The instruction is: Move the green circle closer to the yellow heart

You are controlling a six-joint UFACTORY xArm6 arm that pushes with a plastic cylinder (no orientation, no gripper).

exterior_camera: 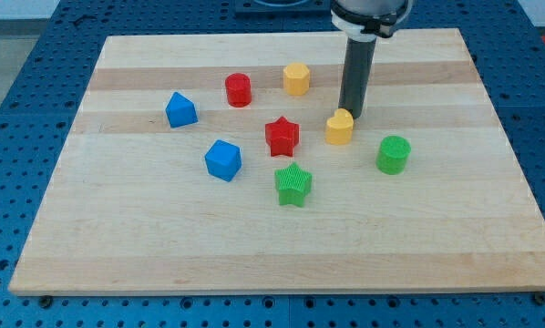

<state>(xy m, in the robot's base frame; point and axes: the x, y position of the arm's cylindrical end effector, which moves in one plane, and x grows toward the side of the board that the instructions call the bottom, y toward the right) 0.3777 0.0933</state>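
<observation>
My tip (351,114) sits just behind the yellow heart (340,128), at its far right. Green circle (394,155) lies right of the heart, slightly nearer. Red star (282,136) left of heart; green star (293,185) near-left.

Clearance around my tip (352,116)

The yellow heart (339,127) touches my tip on its lower-left side and blocks that direction. To my tip's lower right, an open lane separates the heart from the green circle (394,154). The red star (282,136) obstructs further left; the yellow hexagon (296,78) stands upper-left. Bare board lies to my tip's right.
</observation>
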